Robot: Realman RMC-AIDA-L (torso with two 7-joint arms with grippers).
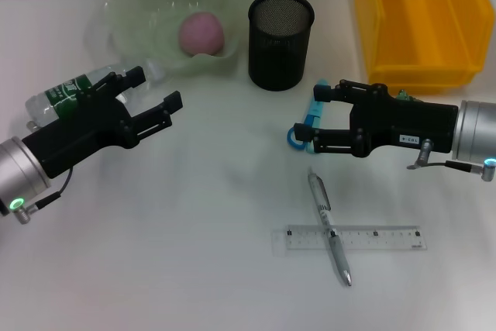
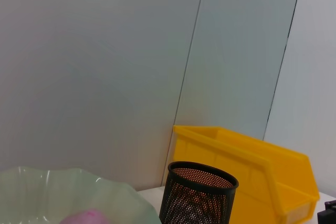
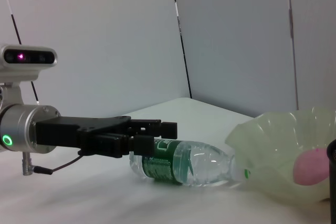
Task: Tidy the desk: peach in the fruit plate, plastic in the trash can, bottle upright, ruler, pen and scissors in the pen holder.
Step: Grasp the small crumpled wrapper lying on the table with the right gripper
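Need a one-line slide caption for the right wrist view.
Left pincer open above the lying water bottle, peach in fruit plate.

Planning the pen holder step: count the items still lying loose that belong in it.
3. The pen lies across the ruler at the near middle. The scissors lie under the open right gripper, partly hidden. The pen holder looks empty from above.

Pink peach in pale green wavy plate, black mesh holder, yellow bin, clear bottle w/ green label, blue-handled scissors, silver pen, clear ruler w/ black marks
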